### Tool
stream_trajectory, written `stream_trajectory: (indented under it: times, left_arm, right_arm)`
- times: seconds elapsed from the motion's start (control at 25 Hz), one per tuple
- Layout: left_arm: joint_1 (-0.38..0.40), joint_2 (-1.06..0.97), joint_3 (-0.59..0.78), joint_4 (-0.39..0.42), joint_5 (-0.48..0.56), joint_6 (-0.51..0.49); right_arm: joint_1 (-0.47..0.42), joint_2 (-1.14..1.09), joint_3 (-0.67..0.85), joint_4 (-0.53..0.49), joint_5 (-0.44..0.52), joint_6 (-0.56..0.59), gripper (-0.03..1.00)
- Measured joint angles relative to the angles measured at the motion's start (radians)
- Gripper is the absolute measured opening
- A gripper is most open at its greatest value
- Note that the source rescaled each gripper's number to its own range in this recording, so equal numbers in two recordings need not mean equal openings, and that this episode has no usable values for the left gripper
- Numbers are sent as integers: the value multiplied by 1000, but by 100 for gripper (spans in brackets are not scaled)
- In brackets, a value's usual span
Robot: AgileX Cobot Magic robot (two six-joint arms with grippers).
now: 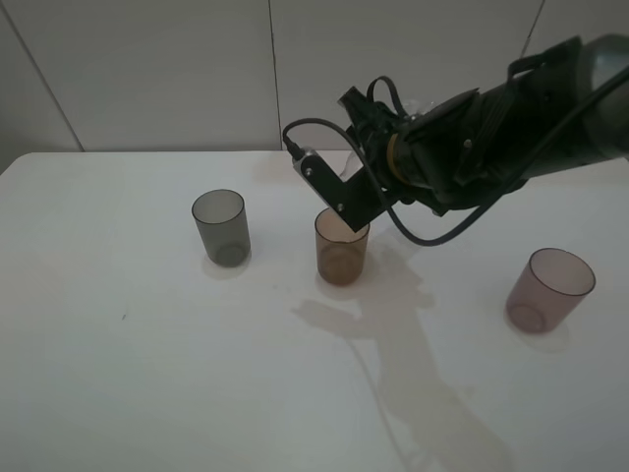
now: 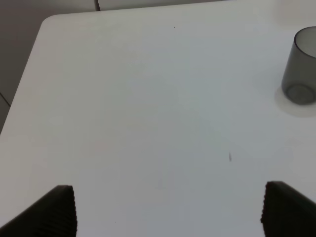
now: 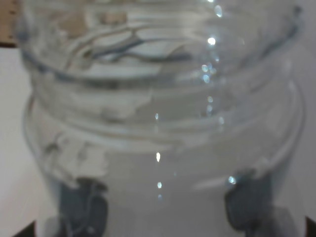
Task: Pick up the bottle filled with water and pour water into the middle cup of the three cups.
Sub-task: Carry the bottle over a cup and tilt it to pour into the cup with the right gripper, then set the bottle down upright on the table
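Observation:
The three cups stand in a row on the white table [image 1: 147, 374]: smoky grey cup [image 1: 221, 226], amber-brown middle cup [image 1: 341, 248], mauve-pink cup [image 1: 548, 288]. My right gripper [image 1: 378, 118] reaches in from the right and hangs tilted just above and behind the middle cup. It is shut on the clear bottle [image 3: 158, 123], which fills the right wrist view; its fingers [image 3: 81, 212] show through the plastic. In the exterior view the arm mostly hides the bottle, and I cannot make out a stream of water. My left gripper [image 2: 173, 217] is open and empty over bare table, with the grey cup [image 2: 300, 66] far ahead of it.
The right arm's wrist camera bracket [image 1: 329, 187] and cable hang close over the middle cup's rim. The table's back edge meets a white wall [image 1: 147, 79]. The left arm is out of the exterior view.

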Motion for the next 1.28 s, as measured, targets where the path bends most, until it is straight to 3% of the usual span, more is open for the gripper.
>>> stream_trajectory:
  times: [0.32,0.48,0.8,1.04,1.12,1.28]
  left_arm:
    - [0,0,0,0,0,0]
    - [0,0,0,0,0,0]
    - [0,0,0,0,0,0]
    - [0,0,0,0,0,0]
    - [0,0,0,0,0,0]
    - [0,0,0,0,0,0]
  right_arm:
    - [-49,0,0,8,-57,0,0]
    - [-93,-20,-25,144,-167,0,0]
    - [-264,-45,-97,676,-440,0,0]
    - [-368,-34,-97,1226,-670,0,0]
    - [-385,-16,-94,1367,-729,1,0]
    - [-404,42,-35,1517,-859,3,0]
